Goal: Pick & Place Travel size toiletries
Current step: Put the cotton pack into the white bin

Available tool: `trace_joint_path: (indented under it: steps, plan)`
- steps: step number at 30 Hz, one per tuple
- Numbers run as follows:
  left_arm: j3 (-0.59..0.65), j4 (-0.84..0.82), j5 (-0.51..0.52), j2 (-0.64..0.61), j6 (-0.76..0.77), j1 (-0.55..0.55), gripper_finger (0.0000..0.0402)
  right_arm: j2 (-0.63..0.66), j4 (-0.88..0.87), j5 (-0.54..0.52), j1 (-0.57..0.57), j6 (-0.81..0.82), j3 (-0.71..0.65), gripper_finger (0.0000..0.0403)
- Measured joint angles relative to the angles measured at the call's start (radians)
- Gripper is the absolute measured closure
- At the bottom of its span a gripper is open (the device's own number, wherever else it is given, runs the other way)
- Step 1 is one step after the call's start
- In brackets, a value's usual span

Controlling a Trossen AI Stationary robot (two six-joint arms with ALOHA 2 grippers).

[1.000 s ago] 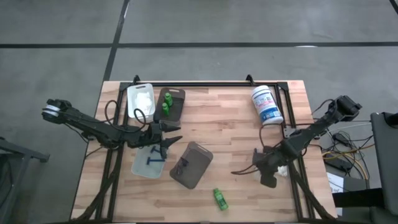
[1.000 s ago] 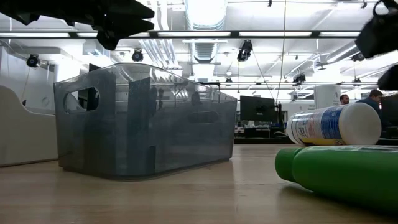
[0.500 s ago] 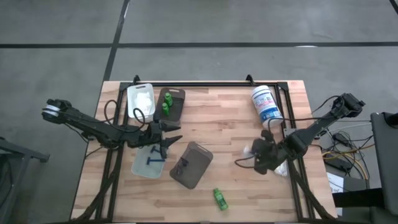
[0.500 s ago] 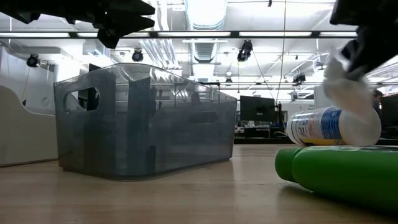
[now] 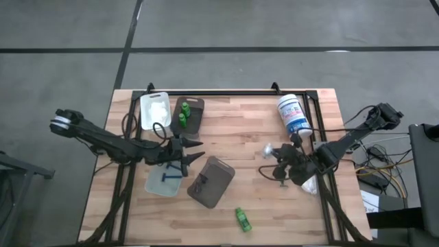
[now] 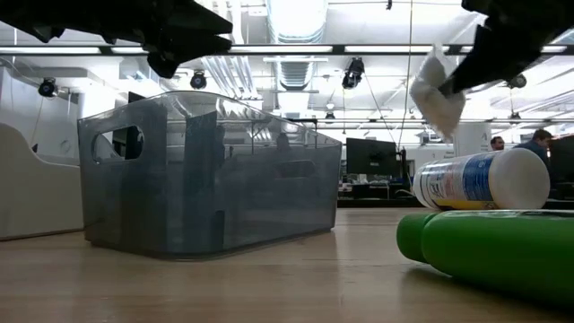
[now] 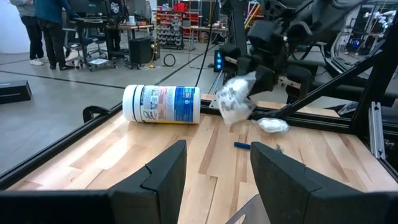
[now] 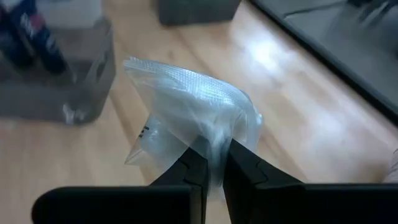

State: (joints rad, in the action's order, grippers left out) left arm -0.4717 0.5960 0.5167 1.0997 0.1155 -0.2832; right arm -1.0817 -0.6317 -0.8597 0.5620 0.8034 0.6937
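Observation:
My right gripper (image 5: pixel 274 158) is shut on a small lumpy white packet (image 5: pixel 267 149) and holds it in the air over the table's right half; the low view shows the white packet (image 6: pixel 439 95) high above the wood. A second white packet (image 7: pixel 272 126) and a slim blue stick (image 7: pixel 242 145) lie on the table near the right edge. A green bottle (image 5: pixel 242 219) lies on its side near the near edge. My left gripper (image 5: pixel 186 155) hovers open over the table's left half, beside the trays. My right gripper pinches the white packet between its two fingers at the packet's crumpled lower end (image 8: pixel 211 149). The packet is lifted clear of the table. Its loose plastic body (image 8: pixel 186 99) stands out beyond the fingertips (image 8: pixel 194 163).
A grey tray (image 5: pixel 210 181) stands mid-table, a clear tray (image 5: pixel 159 182) with a blue stick left of it. A white tray (image 5: pixel 155 110) and a brown tray (image 5: pixel 193 115) with green bottles sit at the far left. A white tub (image 5: pixel 295 115) lies far right.
My right gripper has risen from the table near the right edge with the white packet in its fingers and has moved toward the table's left and far side; the packet is now lifted clear. The left arm has barely shifted.

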Motion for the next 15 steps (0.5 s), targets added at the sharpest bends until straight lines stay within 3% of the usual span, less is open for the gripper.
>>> trace_joint_path:
  steps: [6, 15]
  plan:
    - [0.000, 0.059, 0.000, 0.069, 0.001, 0.000, 0.0218, 0.000, 0.067, -0.111, -0.028, -0.014, 0.000, 0.0383]
    - [-0.001, 0.177, 0.000, 0.176, 0.014, 0.000, 0.0218, 0.000, 0.216, -0.114, -0.061, -0.118, -0.003, 0.0376]
